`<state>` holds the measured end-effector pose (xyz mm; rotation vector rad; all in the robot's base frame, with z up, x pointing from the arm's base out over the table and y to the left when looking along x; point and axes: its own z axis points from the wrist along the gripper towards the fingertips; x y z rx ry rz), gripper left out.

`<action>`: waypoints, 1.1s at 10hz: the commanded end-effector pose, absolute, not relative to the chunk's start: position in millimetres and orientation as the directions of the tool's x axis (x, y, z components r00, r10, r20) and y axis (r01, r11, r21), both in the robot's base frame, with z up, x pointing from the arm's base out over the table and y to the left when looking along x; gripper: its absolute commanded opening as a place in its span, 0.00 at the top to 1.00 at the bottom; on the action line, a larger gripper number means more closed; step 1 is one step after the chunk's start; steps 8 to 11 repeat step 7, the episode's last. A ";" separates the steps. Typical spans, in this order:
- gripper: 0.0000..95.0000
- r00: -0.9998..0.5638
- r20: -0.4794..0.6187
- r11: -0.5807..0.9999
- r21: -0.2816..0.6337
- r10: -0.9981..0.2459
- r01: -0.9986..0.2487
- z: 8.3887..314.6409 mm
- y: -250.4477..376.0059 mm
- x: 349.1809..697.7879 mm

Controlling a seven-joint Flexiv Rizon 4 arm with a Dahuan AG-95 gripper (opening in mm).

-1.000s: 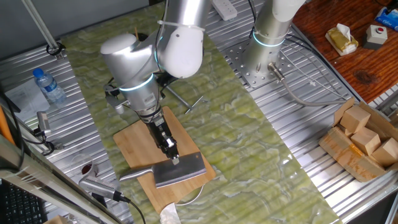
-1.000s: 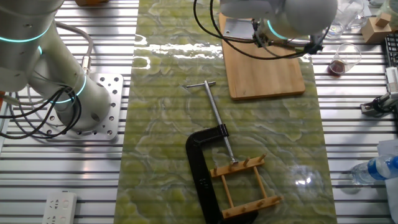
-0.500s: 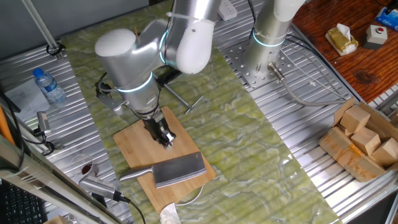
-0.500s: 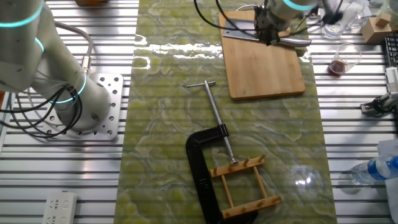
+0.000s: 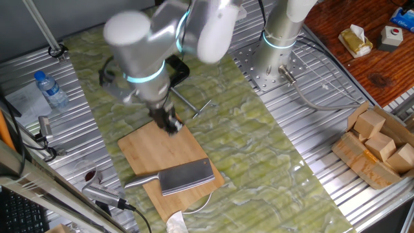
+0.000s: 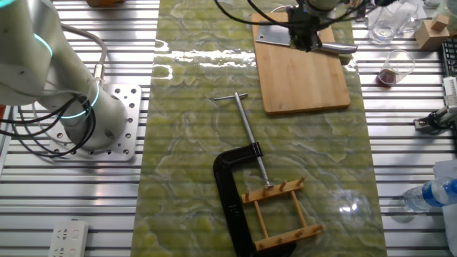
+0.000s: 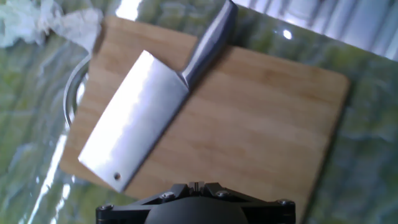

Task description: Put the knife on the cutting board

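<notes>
The knife [image 5: 186, 177], a steel cleaver with a silver handle, lies flat on the cutting board [image 5: 152, 147] near its front end, with the handle sticking out past the board's left edge. It also shows in the other fixed view [image 6: 273, 35] and in the hand view [image 7: 134, 127], lying diagonally on the board [image 7: 261, 130]. My gripper [image 5: 171, 125] hangs above the board's far part, clear of the knife and holding nothing. In the hand view the gripper [image 7: 196, 185] has its jaws together. In the other fixed view the gripper [image 6: 303, 36] is over the board [image 6: 303, 82].
A black C-clamp [image 6: 235, 185] with a steel screw rod and a small wooden peg rack [image 6: 282, 210] lie on the green mat. A glass [image 6: 390, 70] and a water bottle [image 5: 50, 89] stand off the mat. A metal ring [image 7: 71, 93] pokes out under the board. Wooden blocks [image 5: 378, 145] sit at the right.
My gripper has let go of the knife blade, risen and moved back toward the board's far end. The knife stays flat on the board.
</notes>
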<state>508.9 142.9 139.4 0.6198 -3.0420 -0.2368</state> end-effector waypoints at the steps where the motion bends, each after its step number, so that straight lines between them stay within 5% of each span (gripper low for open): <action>1: 1.00 -0.932 -0.013 0.922 0.141 -0.363 -0.361 144.8 140.7 498.9; 11: 1.00 -0.934 -0.028 0.925 0.132 -0.356 -0.357 149.6 150.2 470.6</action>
